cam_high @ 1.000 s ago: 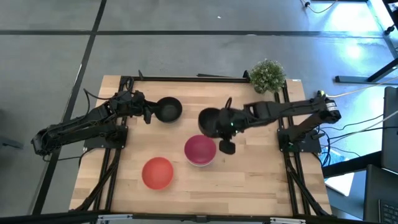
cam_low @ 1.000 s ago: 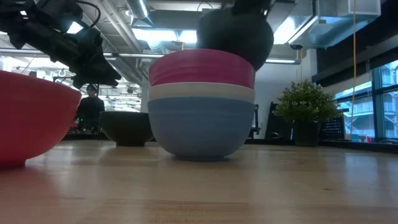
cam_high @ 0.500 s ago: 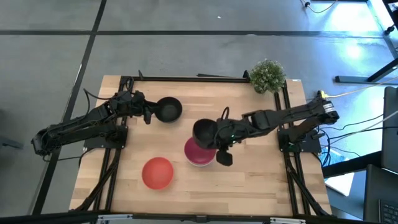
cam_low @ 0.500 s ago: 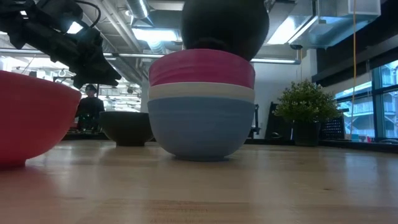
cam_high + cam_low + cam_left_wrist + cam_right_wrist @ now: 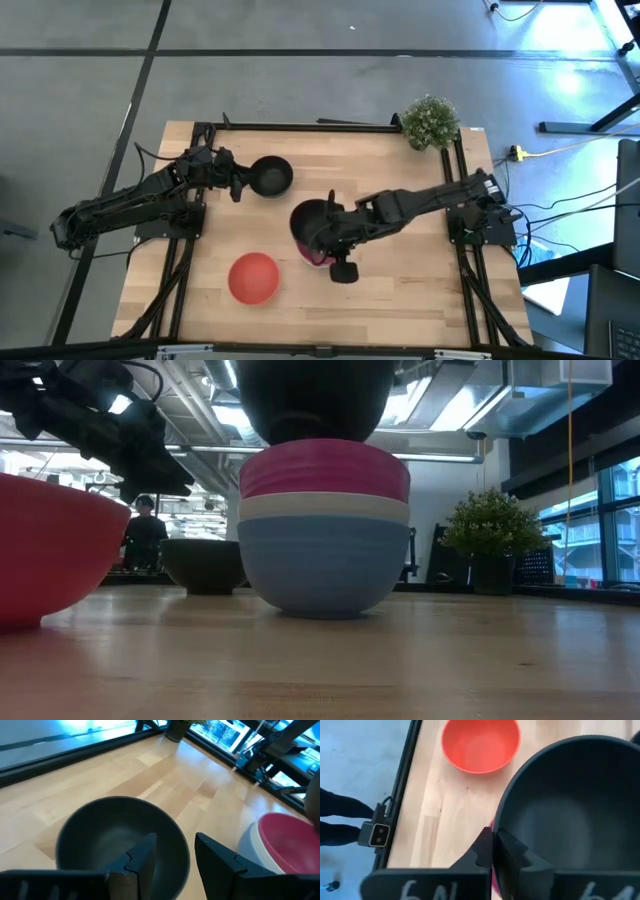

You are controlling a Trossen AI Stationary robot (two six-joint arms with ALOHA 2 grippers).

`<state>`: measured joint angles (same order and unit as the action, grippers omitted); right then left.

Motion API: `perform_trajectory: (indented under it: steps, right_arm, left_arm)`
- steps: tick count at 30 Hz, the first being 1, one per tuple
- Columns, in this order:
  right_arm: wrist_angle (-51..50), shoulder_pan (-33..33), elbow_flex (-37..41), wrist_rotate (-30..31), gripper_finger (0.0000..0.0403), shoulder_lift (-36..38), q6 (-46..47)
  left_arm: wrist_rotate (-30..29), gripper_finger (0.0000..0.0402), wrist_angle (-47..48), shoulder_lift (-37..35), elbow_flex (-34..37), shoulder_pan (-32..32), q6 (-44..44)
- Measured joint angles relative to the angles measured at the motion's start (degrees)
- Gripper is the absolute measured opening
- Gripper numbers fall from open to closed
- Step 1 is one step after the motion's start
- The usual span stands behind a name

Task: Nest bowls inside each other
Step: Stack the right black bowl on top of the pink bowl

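A stack of blue, white and magenta-pink bowls [image 5: 323, 540] stands on its blue base mid-table; only the pink bowl [image 5: 322, 255] shows from above. My right gripper [image 5: 495, 840] is shut on a black bowl [image 5: 312, 225] held over that stack, a little toward the table's left. A second black bowl [image 5: 270, 177] sits on the table near the far edge. My left gripper [image 5: 172, 855] hovers open at its left rim, one finger over the bowl and one outside. A red bowl [image 5: 253, 277] rests near the front. My right gripper pinches the black bowl's rim [image 5: 496, 822] on the side facing the table's near edge, one finger inside the bowl and one outside. The fingers come slanting down from the table's right. The bowl is upright and clear of the table, its base [image 5: 310, 432] about level with the pink rim.
A small green potted plant [image 5: 430, 120] stands at the table's far right corner. Bare wood [image 5: 400, 290] lies to the right of and in front of the stack. In the low view a person [image 5: 147, 535] stands far back in the room.
My right gripper has carried the black bowl toward the table's left and near edge, from beside the stack's far side to above the pink bowl, keeping it upright.
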<state>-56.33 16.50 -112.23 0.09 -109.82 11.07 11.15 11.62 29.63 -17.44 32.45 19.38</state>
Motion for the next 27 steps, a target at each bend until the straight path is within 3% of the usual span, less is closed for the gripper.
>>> perform_trajectory:
  steps: [27]
  right_arm:
    - [-1.94, 2.13, 0.11, 0.27, 0.0009, -6.31, 4.82]
  left_arm:
    - [0.54, 0.0131, 4.03, 0.0, -0.01, 0.0, -0.79]
